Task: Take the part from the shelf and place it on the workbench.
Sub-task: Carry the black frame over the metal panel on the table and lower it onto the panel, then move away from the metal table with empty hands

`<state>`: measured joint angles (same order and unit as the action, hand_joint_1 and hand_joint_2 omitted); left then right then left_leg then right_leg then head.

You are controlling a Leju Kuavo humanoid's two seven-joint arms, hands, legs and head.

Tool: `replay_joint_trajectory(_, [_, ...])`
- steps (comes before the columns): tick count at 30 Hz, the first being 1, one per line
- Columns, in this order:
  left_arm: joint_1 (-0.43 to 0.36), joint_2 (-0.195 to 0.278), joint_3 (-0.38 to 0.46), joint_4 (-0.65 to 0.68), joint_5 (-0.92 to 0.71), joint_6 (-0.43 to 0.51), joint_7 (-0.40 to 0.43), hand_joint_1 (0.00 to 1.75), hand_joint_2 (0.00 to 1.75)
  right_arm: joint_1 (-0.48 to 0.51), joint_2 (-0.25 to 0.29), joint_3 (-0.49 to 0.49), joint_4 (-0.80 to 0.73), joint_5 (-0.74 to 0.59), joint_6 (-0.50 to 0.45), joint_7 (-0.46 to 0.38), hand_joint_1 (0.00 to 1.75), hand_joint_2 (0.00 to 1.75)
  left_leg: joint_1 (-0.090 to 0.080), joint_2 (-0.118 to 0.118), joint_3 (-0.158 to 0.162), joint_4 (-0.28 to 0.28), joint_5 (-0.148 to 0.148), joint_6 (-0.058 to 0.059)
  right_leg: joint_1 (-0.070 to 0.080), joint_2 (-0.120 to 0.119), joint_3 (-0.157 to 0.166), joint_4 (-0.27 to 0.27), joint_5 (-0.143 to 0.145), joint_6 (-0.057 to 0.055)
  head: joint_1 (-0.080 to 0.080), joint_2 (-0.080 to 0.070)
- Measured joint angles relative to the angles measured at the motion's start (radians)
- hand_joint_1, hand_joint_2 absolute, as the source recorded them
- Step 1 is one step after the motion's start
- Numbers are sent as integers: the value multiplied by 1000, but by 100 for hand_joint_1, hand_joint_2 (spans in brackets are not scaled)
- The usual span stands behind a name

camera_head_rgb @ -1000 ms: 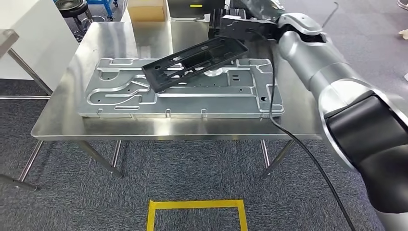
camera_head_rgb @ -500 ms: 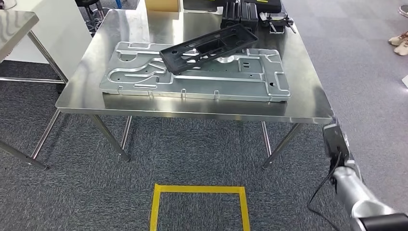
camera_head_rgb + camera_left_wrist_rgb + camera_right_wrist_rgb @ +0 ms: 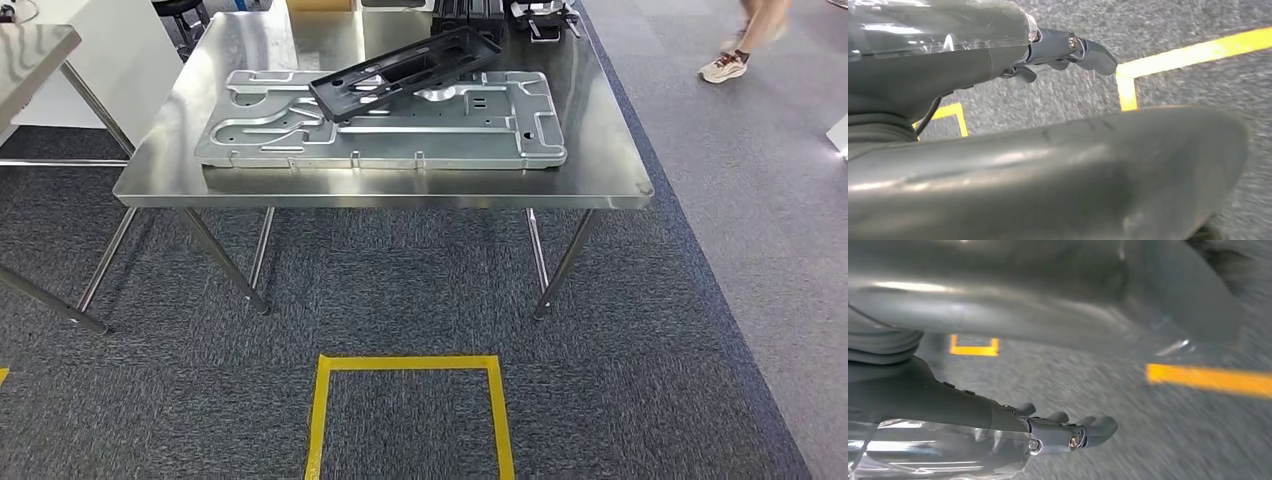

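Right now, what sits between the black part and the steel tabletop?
In the head view, the black part rests tilted on a large silver stamped metal plate, which lies flat on the workbench. So the plate separates them.

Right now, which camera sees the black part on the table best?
The head view: the black part lies in full sight, resting tilted on the silver plate. Both wrist views look at carpet and yellow tape instead.

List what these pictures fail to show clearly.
- Black items at the workbench's far end: cut by the head view's top edge.
- Person: just legs and a shoe, same edge.
- Black part: whether it lies flat on the metal plate is unclear.
- Right hand: floor behind blurred.
- Left hand: a dark body part hides much of the floor.
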<state>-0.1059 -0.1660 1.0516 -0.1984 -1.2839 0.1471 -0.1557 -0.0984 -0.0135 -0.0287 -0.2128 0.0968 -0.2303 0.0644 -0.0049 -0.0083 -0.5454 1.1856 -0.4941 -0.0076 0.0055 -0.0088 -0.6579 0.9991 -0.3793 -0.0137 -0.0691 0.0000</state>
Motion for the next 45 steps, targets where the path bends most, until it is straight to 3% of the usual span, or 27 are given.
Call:
replay_joint_trajectory(2, [-7, 7, -7, -4, -4, 2, 4, 0, 0, 6, 25, 13, 4, 18, 5, 11, 0, 175, -7, 0, 121, -167, -55, 17, 1, 5, -15, 7, 23, 8, 0, 0])
replay_joint_trajectory(4, [-8, 9, -12, -5, -6, 4, 10, 0, 0, 11, 38, 28, 8, 42, 12, 15, 0, 175, -11, 3, 155, -236, -76, 34, -1, 6, -17, -1, 51, 20, 0, 0])
replay_joint_trajectory(5, [-7, 10, -13, -5, -6, 5, 12, 0, 0, 14, 43, 38, 12, 58, 14, 15, 0, 175, -11, 7, 145, -235, -62, 42, -3, 7, -21, -5, 54, 26, 0, 0])
replay_joint_trajectory(6, [-5, 11, -13, -5, -5, 6, 13, 0, 0, 16, 47, 49, 15, 74, 14, 15, 0, 175, -9, 11, 132, -237, -46, 50, -5, 9, -28, 4, 34, 30, 0, 0])
replay_joint_trajectory(8, [-1, 13, -13, -5, -2, 9, 11, 0, 0, 20, 54, 74, 19, 104, 10, 13, 0, 175, -4, 18, 97, -239, -11, 59, -11, 10, -50, 81, -75, 37, 0, 0])
replay_joint_trajectory(10, [3, 14, -13, -5, 0, 10, 9, 0, 0, 23, 60, 94, 20, 119, 7, 10, 0, 175, -3, 20, 57, -235, 20, 59, -17, 9, -69, 215, -177, 48, 0, 0])
replay_joint_trajectory(11, [4, 14, -13, -5, 0, 10, 9, 0, 0, 23, 61, 101, 21, 122, 6, 10, 0, 175, -3, 21, 35, -231, 35, 57, -19, 9, -70, 272, -186, 53, 0, 0])
replay_joint_trajectory(13, [5, 15, -13, -5, 1, 10, 8, 0, 0, 23, 64, 112, 22, 124, 3, 9, 0, 175, -3, 25, -11, -219, 61, 52, -24, 9, -34, 307, -141, 58, 0, 0])
replay_joint_trajectory(15, [5, 15, -13, -6, 1, 10, 8, 0, 0, 20, 66, 119, 22, 125, 0, 9, 0, 175, -4, 26, -53, -203, 84, 44, -26, 9, 78, 201, -114, 57, 0, 0])
replay_joint_trajectory(17, [4, 16, -13, -6, 2, 11, 8, 0, 0, 17, 68, 126, 23, 125, -1, 8, 0, 175, -6, 25, -78, -188, 102, 34, -23, 10, 208, 34, -157, 47, 0, 0])
replay_joint_trajectory(18, [4, 16, -13, -6, 2, 11, 8, 0, 0, 16, 69, 129, 23, 126, -2, 8, 0, 175, -6, 26, -85, -184, 112, 28, -19, 10, 242, -18, -177, 40, 0, 0])
replay_joint_trajectory(20, [6, 16, -13, -6, 2, 12, 7, 0, 0, 17, 71, 135, 25, 128, -1, 7, 0, 175, -3, 26, -96, -184, 131, 15, -16, 8, 238, -42, -173, 22, 0, 0])
replay_joint_trajectory(22, [11, 17, -13, -6, 2, 13, 7, 0, 0, 17, 74, 140, 28, 134, -1, 4, 0, 175, 2, 22, -117, -160, 91, 3, -16, 4, 209, -40, -147, 6, 0, 0])
replay_joint_trajectory(25, [18, 18, -13, -6, 0, 13, 7, 0, 0, 17, 76, 145, 29, 138, -3, -10, 0, 44, 7, 18, -159, 3, -67, -8, -13, 1, 154, -37, -103, -6, 0, 0])
replay_joint_trajectory(26, [17, 18, -14, -6, -4, 15, 9, 0, 44, 16, 77, 145, 29, 135, -2, -18, 0, 0, 7, 18, -164, 65, -90, -8, -11, 1, 132, -34, -89, -6, 0, 0])
replay_joint_trajectory(27, [16, 18, -16, -6, -8, 19, 12, 0, 87, 16, 79, 144, 29, 127, 1, -30, 0, 0, 7, 18, -160, 108, -81, -8, -9, 1, 111, -30, -77, -6, 0, 0])
replay_joint_trajectory(28, [15, 18, -18, -6, -11, 27, 16, 0, 131, 15, 82, 142, 29, 114, 9, -48, 0, 0, 7, 17, -143, 123, -48, -6, -8, 1, 89, -25, -65, -5, 0, 0])
replay_joint_trajectory(29, [14, 18, -20, -6, -13, 36, 19, 0, 175, 14, 86, 137, 29, 95, 22, -74, 0, 44, 7, 17, -111, 106, -7, -4, -7, 1, 69, -20, -55, -3, 0, 0])
replay_joint_trajectory(30, [13, 18, -21, -6, -13, 47, 24, 0, 175, 12, 90, 130, 29, 73, 38, -104, 0, 87, 7, 17, -62, 58, 17, 0, -6, 1, 53, -13, -46, -1, 0, 0])
replay_joint_trajectory(32, [9, 18, -23, -7, -15, 64, 34, 0, 175, 7, 103, 113, 28, 35, 69, -169, 0, 175, 4, 17, 64, -105, -16, 9, -3, 2, 32, 3, -33, 7, -1, 0])
replay_joint_trajectory(34, [7, 18, -33, -7, -13, 76, 43, 0, 175, -1, 114, 97, 25, 15, 90, -217, 0, 175, 0, 17, 135, -216, -68, 20, -2, 2, 27, 10, -20, 18, 0, 0])
replay_joint_trajectory(37, [18, 21, -79, -9, 33, 77, 55, 0, 175, -3, 119, 77, 18, 5, 106, -237, 0, 175, 1, 20, 129, -231, -55, 40, -7, 3, 16, 28, -27, 36, 0, 0])
replay_joint_trajectory(38, [22, 23, -98, -12, 58, 74, 57, 0, 175, 1, 119, 72, 16, 2, 109, -237, 0, 131, 2, 22, 121, -232, -46, 45, -9, 4, 1, 65, -57, 42, 0, 0])
replay_joint_trajectory(41, [32, 28, -154, -27, 138, 60, 63, 0, 44, 21, 119, 61, 14, -6, 118, -232, 0, 0, 1, 24, 92, -228, -25, 52, -13, 5, -63, 253, -175, 55, 0, 0])
replay_joint_trajectory(42, [35, 30, -174, -35, 167, 54, 65, 0, 0, 31, 118, 58, 15, -8, 121, -228, 0, 0, 0, 24, 83, -224, -21, 51, -13, 5, -68, 288, -191, 56, 0, 0])
replay_joint_trajectory(43, [36, 33, -195, -44, 195, 50, 67, 0, 0, 42, 118, 56, 15, -10, 124, -223, 0, 0, -1, 24, 76, -221, -18, 50, -13, 5, -54, 286, -187, 56, 0, 0])
replay_joint_trajectory(45, [36, 38, -235, -66, 251, 41, 72, 0, 0, 63, 115, 53, 15, -14, 127, -214, 0, 0, -2, 24, 68, -215, -15, 48, -11, 5, 29, 175, -141, 49, 0, 0])
